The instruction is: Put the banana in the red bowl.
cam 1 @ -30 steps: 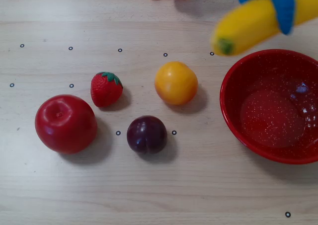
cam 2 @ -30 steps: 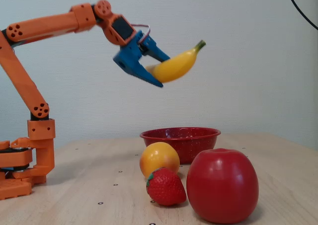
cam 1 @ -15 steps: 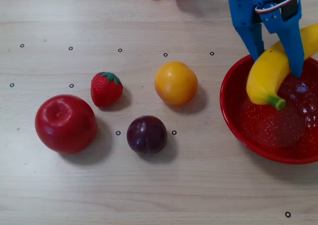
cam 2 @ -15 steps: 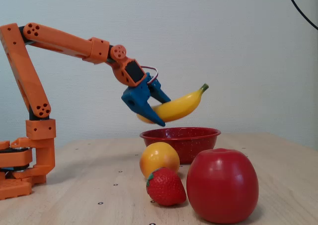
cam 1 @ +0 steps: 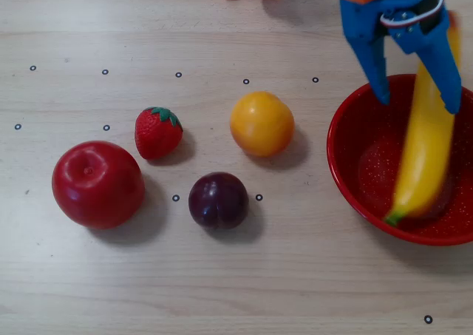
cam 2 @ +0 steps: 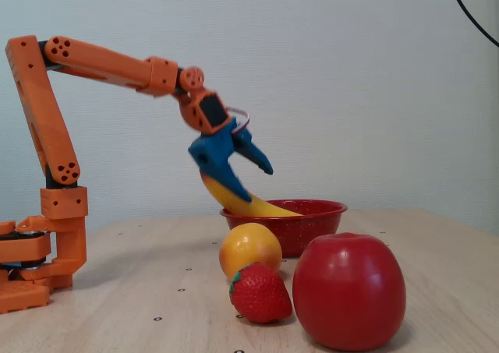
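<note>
Across the red bowl [cam 1: 347, 139] lies the banana [cam 1: 423, 154], slanting from the bowl's far rim down to its near wall in the overhead view, green tip lowest and close to the near rim. Its upper end is blurred and runs up beside the blue pincer [cam 1: 417, 102]; in the fixed view the banana [cam 2: 234, 199] leans gently, its top still up behind the near blue finger and its lower part dropping behind the bowl's rim [cam 2: 312, 208].

The pincer stands parted — its two blue fingers spread in a clear V above the far side of the bowl, with a wide gap showing in both views [cam 2: 257, 185]. One finger overlaps the banana's upper end from above; whether it actually touches the fruit cannot be told, and the grip looks loose rather than clamped. The orange arm [cam 2: 101, 61] reaches out from its base [cam 2: 31, 267] at the left of the fixed view.

Left of the bowl on the pale wooden tabletop [cam 1: 222, 276] sit four other toy fruits, all apart from one another: a round yellow-orange fruit [cam 1: 261, 123] nearest the bowl, a dark plum [cam 1: 218, 200], a strawberry [cam 1: 157, 132] and a red apple [cam 1: 97, 183]. Small black ring marks dot the tabletop — no readable writing or labels show anywhere.
</note>
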